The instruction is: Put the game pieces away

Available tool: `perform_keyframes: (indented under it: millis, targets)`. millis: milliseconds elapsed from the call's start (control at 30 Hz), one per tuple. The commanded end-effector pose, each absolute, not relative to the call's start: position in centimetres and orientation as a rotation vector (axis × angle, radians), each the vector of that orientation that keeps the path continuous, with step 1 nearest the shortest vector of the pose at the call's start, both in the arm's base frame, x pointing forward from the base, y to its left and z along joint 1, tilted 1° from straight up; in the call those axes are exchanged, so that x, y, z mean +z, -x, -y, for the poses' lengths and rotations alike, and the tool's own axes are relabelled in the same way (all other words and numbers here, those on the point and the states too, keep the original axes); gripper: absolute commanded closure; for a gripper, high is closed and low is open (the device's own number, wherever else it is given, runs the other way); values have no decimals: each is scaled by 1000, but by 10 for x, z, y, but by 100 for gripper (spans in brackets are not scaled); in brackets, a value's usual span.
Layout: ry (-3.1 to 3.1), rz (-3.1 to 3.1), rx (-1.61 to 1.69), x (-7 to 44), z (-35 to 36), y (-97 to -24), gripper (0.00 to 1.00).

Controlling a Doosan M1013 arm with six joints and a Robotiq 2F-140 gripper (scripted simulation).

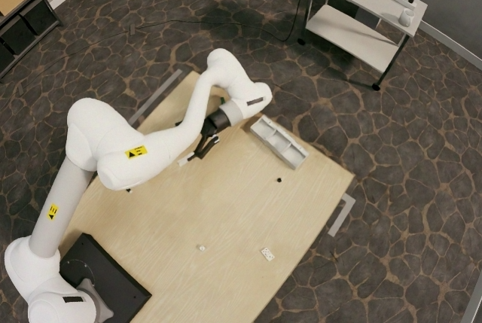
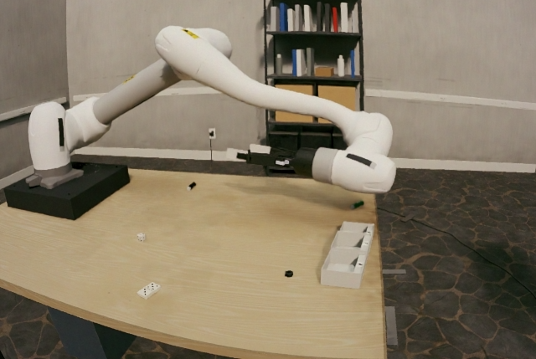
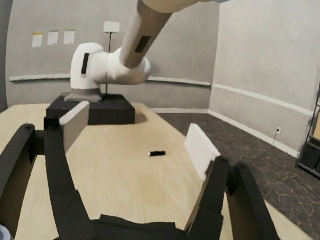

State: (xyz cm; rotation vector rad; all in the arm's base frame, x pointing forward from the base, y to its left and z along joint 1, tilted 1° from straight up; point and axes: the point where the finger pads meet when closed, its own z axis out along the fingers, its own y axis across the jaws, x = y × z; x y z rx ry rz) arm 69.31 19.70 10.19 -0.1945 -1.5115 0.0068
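Observation:
My gripper (image 1: 189,156) (image 2: 242,156) (image 3: 138,124) is open with nothing between its fingers. It hangs level, well above the back part of the table. A white die (image 1: 201,248) (image 2: 141,237) and a white domino (image 1: 267,254) (image 2: 148,289) lie near the table's front edge, far from the gripper. A small black round piece (image 1: 279,179) (image 2: 288,274) lies close to the white three-compartment bin row (image 1: 278,141) (image 2: 348,255). The bins stand flat at the table's right edge. I cannot read which one is marked R.
A small black-and-white cylinder (image 2: 191,185) (image 3: 156,154) lies on the table toward the robot's base (image 2: 64,192). A green pen-like thing (image 2: 356,204) lies at the far right edge behind the bins. A shelf and a cart stand off the table.

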Motion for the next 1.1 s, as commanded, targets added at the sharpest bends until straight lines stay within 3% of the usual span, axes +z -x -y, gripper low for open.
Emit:
perform_keyframes:
  millis: [0,100,1067]
  targets:
    - [194,1513,6,133,-197,-693,85]
    - [194,1513,6,151,-197,-693,85]
    - [1050,1692,459,167,-194,-612,85]
